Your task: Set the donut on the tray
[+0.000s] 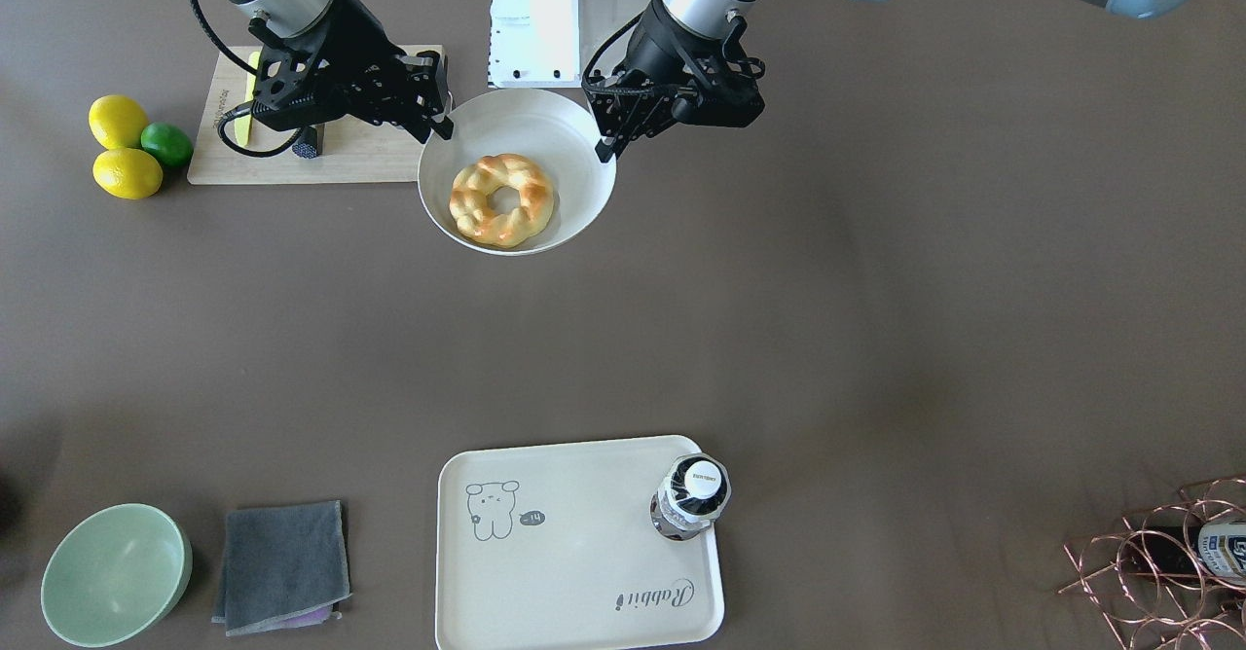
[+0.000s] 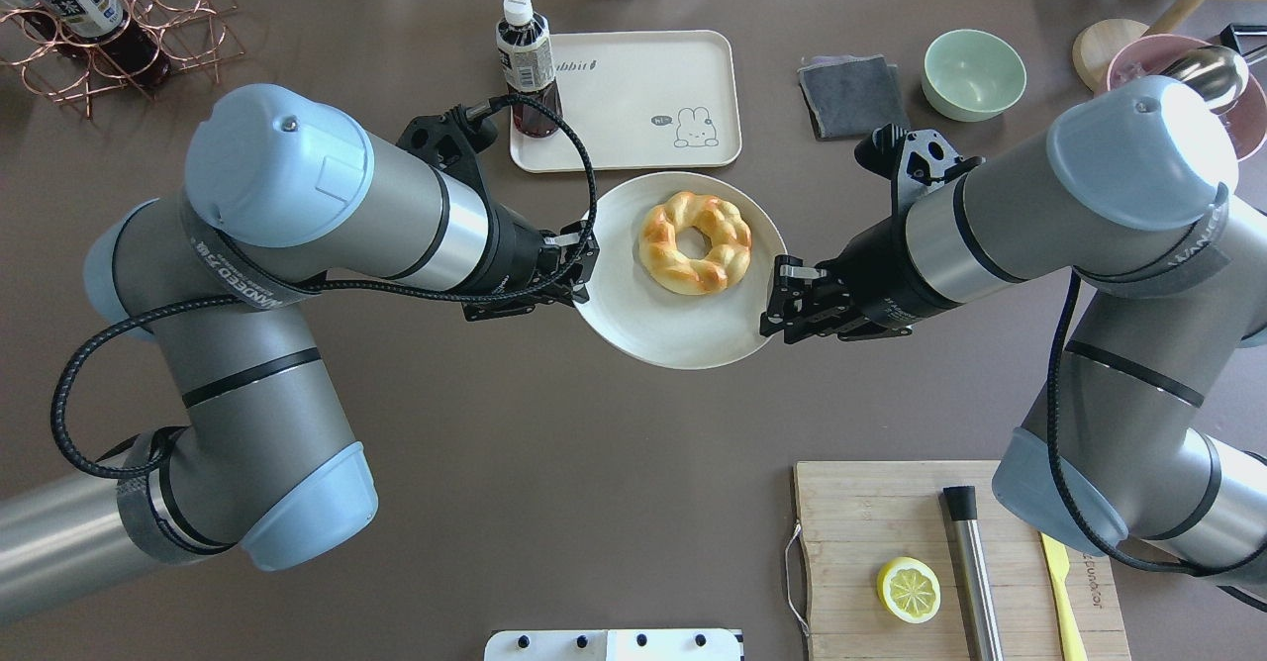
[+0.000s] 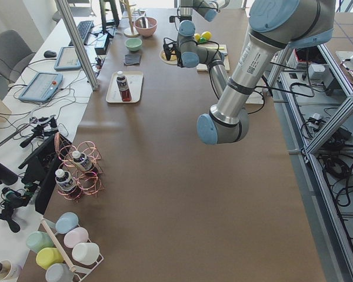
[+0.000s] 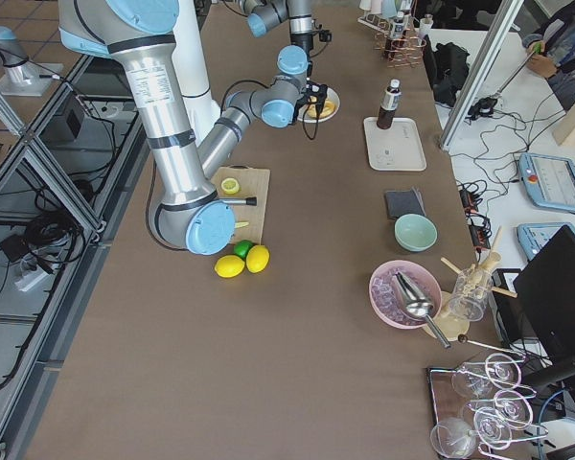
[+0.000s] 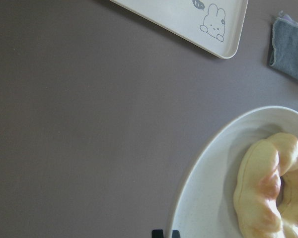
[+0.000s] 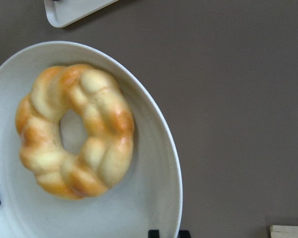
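Observation:
The golden-brown twisted donut [image 1: 501,199] [image 2: 696,242] lies on a round white plate [image 1: 545,125] [image 2: 673,330]. My left gripper [image 2: 579,280] [image 1: 608,139] pinches the plate's rim on one side. My right gripper [image 2: 782,300] [image 1: 438,125] is closing on the opposite rim. The wrist views show the donut [image 5: 273,188] [image 6: 74,131] on the plate [image 5: 208,198] [image 6: 149,198], close up. The cream tray [image 1: 584,572] [image 2: 633,107] [image 5: 179,20] lies beyond the plate, apart from it.
A dark drink bottle [image 1: 691,497] [image 2: 525,62] stands on the tray's corner. A grey cloth [image 1: 282,565] and a green bowl [image 1: 115,572] lie beside the tray. A cutting board [image 2: 891,522] holds a lemon half [image 2: 909,589]. A copper wire rack [image 1: 1168,562] stands at the table's far corner.

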You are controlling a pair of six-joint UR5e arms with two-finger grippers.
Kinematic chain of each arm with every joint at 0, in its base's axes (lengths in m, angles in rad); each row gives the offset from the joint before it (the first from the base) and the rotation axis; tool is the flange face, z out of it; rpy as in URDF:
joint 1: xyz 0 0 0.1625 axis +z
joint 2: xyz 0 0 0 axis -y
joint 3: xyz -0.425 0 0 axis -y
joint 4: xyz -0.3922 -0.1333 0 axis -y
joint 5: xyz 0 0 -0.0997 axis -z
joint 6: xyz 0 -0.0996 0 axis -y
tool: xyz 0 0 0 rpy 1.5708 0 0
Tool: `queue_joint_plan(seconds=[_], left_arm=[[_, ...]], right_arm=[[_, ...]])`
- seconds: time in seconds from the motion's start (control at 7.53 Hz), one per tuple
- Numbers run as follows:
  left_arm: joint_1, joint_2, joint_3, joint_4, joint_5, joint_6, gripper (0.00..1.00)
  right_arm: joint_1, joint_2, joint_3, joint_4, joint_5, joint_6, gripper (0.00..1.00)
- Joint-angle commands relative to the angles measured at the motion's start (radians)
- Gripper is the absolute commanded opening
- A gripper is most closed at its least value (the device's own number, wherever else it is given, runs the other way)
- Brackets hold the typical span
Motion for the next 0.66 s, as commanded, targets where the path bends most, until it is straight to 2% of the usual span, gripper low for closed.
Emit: queue_joint_plan(seconds=[0.0, 0.13, 0.27, 0.4, 0.53], left_arm=[[0.000, 0.000, -0.004, 0.000, -0.002, -0.008, 0.00], [0.000, 0.001, -0.005, 0.000, -0.003, -0.008, 0.37], [-0.002, 0.001, -0.005, 0.000, -0.003, -0.008, 0.91], [-0.006, 0.003, -0.005, 0.001, -0.003, -0.008, 0.97], [-0.018, 0.006, -0.004, 0.003, -0.005, -0.008, 0.97]], right_arm=[[0.000, 0.003, 0.000, 0.002, 0.005, 0.008, 0.00], [-0.002, 0.003, 0.000, 0.002, 0.006, 0.008, 0.00], [-0.003, 0.002, 0.000, 0.002, 0.008, 0.009, 0.00], [-0.003, -0.001, -0.002, 0.003, 0.011, 0.008, 0.00], [-0.003, -0.004, -0.005, 0.002, 0.012, 0.009, 0.00]])
